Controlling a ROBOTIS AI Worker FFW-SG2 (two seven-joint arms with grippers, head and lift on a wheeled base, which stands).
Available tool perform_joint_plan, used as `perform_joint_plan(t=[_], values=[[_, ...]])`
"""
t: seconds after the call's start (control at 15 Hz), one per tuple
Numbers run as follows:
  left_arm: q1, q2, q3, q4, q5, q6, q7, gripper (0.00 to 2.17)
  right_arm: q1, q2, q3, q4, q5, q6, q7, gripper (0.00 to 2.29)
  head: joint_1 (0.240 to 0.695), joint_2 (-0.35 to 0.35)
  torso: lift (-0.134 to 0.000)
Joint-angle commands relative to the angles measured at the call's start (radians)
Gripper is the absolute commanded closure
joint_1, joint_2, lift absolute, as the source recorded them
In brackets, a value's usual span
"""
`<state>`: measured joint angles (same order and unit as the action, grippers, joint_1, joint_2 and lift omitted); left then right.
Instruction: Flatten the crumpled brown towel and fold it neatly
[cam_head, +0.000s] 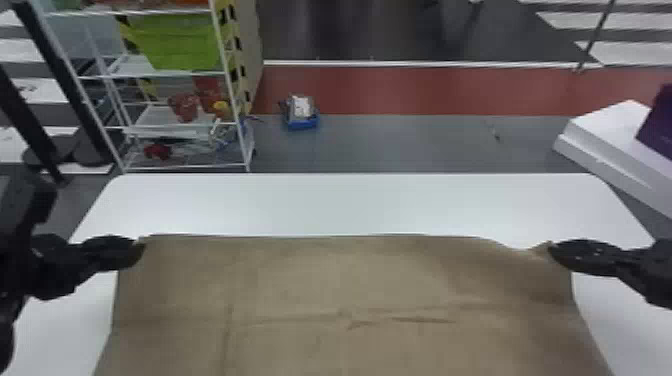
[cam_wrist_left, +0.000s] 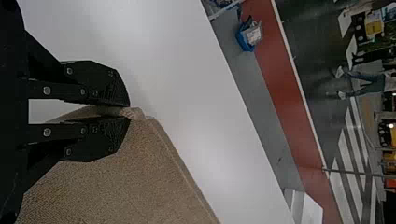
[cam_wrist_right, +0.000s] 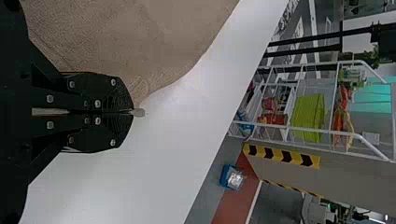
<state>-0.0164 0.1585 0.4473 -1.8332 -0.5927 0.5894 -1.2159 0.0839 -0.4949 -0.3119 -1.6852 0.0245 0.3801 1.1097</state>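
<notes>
White table (cam_head: 350, 205), the broadest thing noted; its far edge lay past the towel and bare white surface showed on both sides. Behind it to the left stood a wire rack (cam_head: 185, 166), on the floor. Brown towel (cam_head: 300, 280): spread wide over the near part of the table, running out of the head view's bottom edge. Far edge almost straight, dipping just beside the right-hand corner. One long crease crossed it side to side, puckered near the middle; a fainter one ran toward the robot, left of centre. Left hand (cam_head: 141, 245) at the far left corner, fingers nearly together, a bunched bit of towel pinched between the tips. Right hand (cam_head: 551, 248) at the far right corner, fingers pressed together, a small tip of cloth poking out past them. Small blue bin (cam_head: 302, 124) on the floor beyond.
</notes>
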Motion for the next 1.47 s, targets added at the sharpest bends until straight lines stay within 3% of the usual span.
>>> perform_joint_plan(t=[0.0, 0.2, 0.53, 0.8, 1.13, 1.4], values=[[0.059, -0.010, 0.074, -0.046, 0.086, -0.087, 0.004, 0.99, 0.066, -0.004, -0.046, -0.076, -0.017, -0.040, 0.036, 1.12, 0.695, 0.026, -0.124], [0.110, -0.039, 0.168, -0.049, 0.157, -0.314, -0.011, 0.99, 0.161, -0.024, -0.090, -0.131, -0.026, -0.163, 0.107, 1.12, 0.695, 0.046, -0.124], [0.190, -0.047, 0.249, -0.023, 0.231, -0.547, -0.034, 0.99, 0.257, -0.070, -0.095, -0.134, 0.015, -0.313, 0.205, 1.12, 0.695, 0.079, -0.124], [0.254, -0.048, 0.330, 0.017, 0.295, -0.814, -0.043, 0.99, 0.272, -0.099, -0.107, -0.113, 0.025, -0.326, 0.222, 1.12, 0.695, 0.090, -0.124], [0.296, -0.048, 0.396, 0.064, 0.343, -1.075, -0.093, 0.99, 0.247, -0.100, -0.130, -0.096, 0.017, -0.326, 0.226, 1.12, 0.695, 0.081, -0.124], [0.360, -0.050, 0.418, 0.107, 0.350, -1.501, -0.120, 0.98, 0.275, -0.102, -0.144, -0.100, 0.012, -0.341, 0.252, 1.12, 0.695, 0.048, -0.124]])
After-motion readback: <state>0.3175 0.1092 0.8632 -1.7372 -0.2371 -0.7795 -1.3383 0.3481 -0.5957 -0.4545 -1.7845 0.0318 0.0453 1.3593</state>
